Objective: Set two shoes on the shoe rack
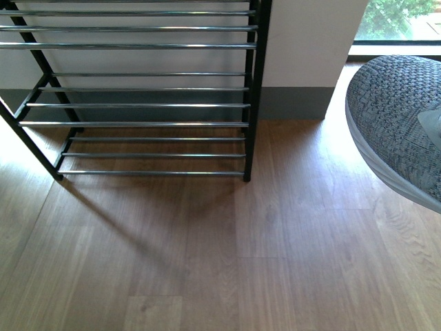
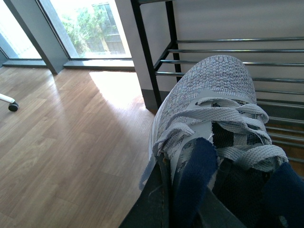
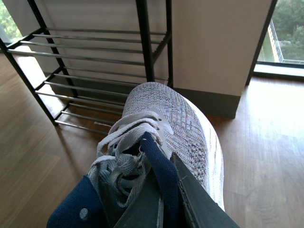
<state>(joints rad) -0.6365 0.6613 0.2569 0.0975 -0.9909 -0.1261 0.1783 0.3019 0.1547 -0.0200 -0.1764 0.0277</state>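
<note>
While left jaws clench one sneaker (image 2: 213, 80), right jaws clench a second sneaker (image 3: 180, 118) near the rack (image 1: 252, 103)

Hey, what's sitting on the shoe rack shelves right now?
Nothing: the three tiers of the shoe rack in view are bare chrome bars, with the wall showing through. Higher tiers are out of frame. The left-arm sneaker and right-arm sneaker are held off it.
</note>
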